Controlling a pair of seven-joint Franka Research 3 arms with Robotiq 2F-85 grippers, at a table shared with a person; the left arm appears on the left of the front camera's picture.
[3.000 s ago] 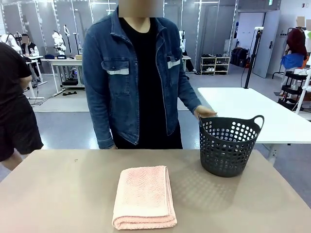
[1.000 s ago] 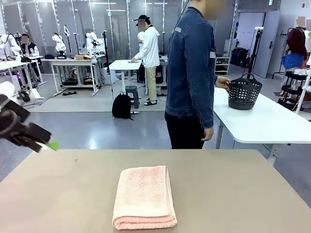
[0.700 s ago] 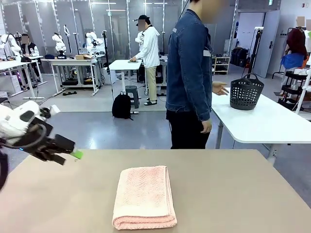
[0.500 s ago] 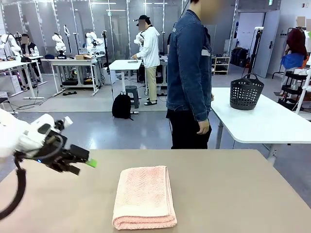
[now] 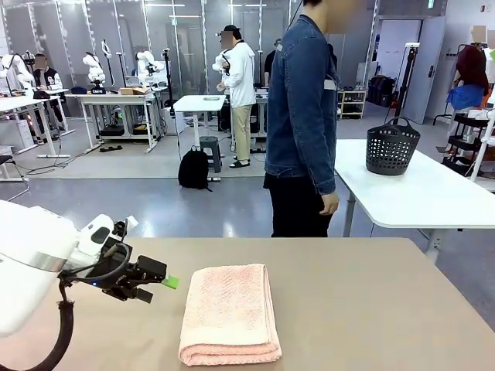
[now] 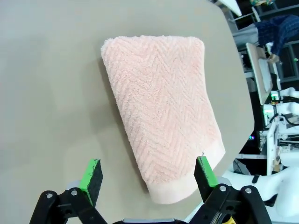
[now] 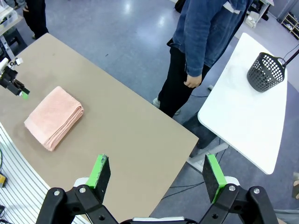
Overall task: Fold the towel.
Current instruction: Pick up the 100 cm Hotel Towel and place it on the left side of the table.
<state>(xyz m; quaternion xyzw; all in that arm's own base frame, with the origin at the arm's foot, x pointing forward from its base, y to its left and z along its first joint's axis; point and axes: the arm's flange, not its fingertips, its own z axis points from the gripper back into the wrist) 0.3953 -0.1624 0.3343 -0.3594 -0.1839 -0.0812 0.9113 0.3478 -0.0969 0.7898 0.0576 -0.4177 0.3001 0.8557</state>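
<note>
Towel: the towel (image 5: pixel 230 311) lies folded on the near middle of the table (image 5: pixel 363 309).
Left tool: the left tool (image 5: pixel 164 280) hangs just left of the towel, above the table.
Right tool: the right tool (image 7: pixel 156 172) hangs high over the table.
Person: a person (image 5: pixel 302 124) stands behind the table's far edge.
Basket: a basket (image 5: pixel 392 146) sits on a second table (image 5: pixel 418 193), to the person's right in the front view.

A person in a denim jacket (image 5: pixel 303 100) and black trousers stands side-on at the far edge of the tan bench (image 5: pixel 363 309). Just behind them a white bench (image 5: pixel 418 185) carries a dark perforated basket (image 5: pixel 392 146) with its handles up. Farther back, a person in a white top (image 5: pixel 237 73) stands at another white table (image 5: pixel 198 103), and a black backpack (image 5: pixel 193 168) sits on the grey floor.
</note>
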